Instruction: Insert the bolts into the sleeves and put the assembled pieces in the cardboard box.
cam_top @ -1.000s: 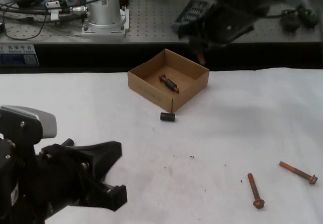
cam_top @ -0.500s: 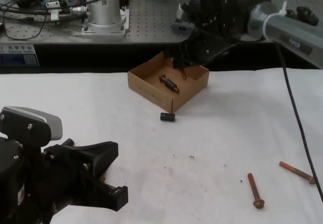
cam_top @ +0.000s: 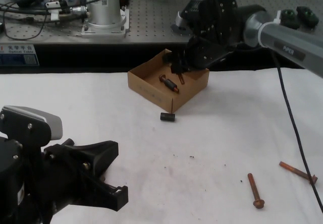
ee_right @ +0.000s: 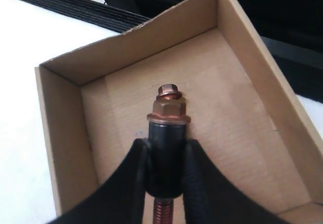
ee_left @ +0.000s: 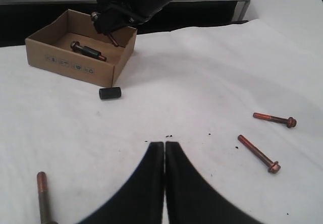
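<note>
While above the cardboard box (ee_right: 60, 133), right gripper (ee_right: 165, 151) tight around the sleeved bolt (ee_right: 168, 114); left gripper (ee_left: 164, 145) closed

The right gripper (ee_right: 166, 143) pinches the sleeve (ee_right: 166, 158), covering both its flanks, and the bolt (ee_right: 169, 105) inside runs past the picture's edge at its threaded end. Near right, a cable (cam_top: 295, 133) crosses a loose bolt (cam_top: 292, 169) by its head. Near left, a third bolt (ee_left: 42, 193) loses one end to the frame.
</note>
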